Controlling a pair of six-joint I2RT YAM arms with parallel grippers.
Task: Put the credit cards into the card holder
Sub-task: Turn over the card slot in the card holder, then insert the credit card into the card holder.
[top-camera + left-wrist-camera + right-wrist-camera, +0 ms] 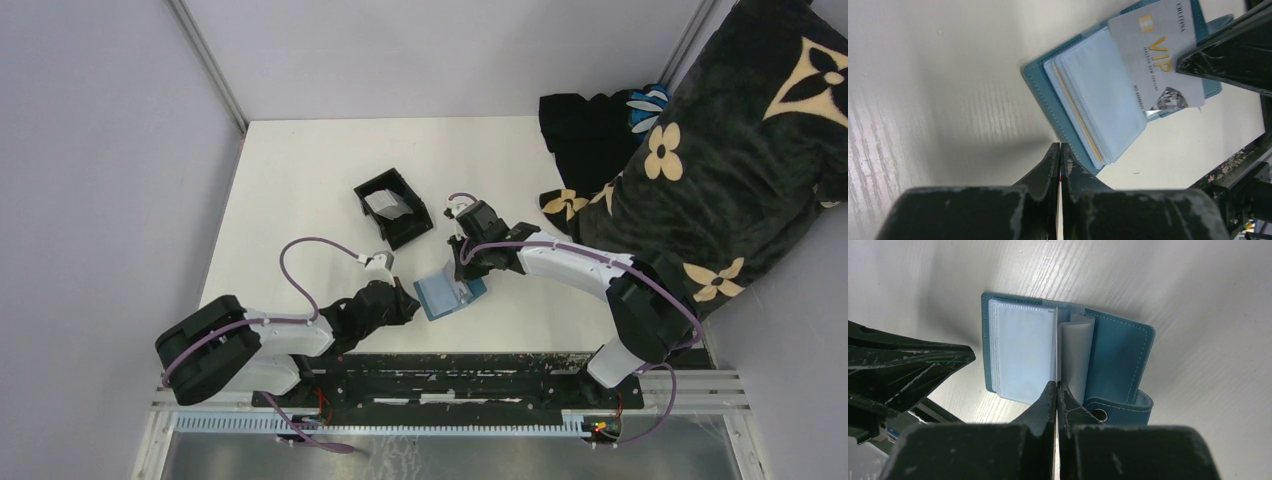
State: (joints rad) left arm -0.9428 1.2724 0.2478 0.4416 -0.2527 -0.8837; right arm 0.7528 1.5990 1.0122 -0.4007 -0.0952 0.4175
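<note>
From above, the right gripper (465, 262) covers the far part of the card holder (447, 297), and the pale thing (386, 203) in the black box (412, 232) is too small to name. The left wrist view cuts off the holder's far corner at the top edge. One of the right gripper's jaws hides an end of the credit card (1158, 55), whose small print is unreadable. Whether the pressed-together jaws of the left gripper (1060, 147) touch the holder's edge cannot be told. The right wrist view shows the card only edge-on.

The pale grey credit card (1158, 55) bears a large gold "VIP"; a line of small dark capitals runs beside it, too fine to read; further along stands "NO" and then blurred digits; a small dark word at one corner is unclear; the dark blanket (740, 150) carries cream flower signs.
</note>
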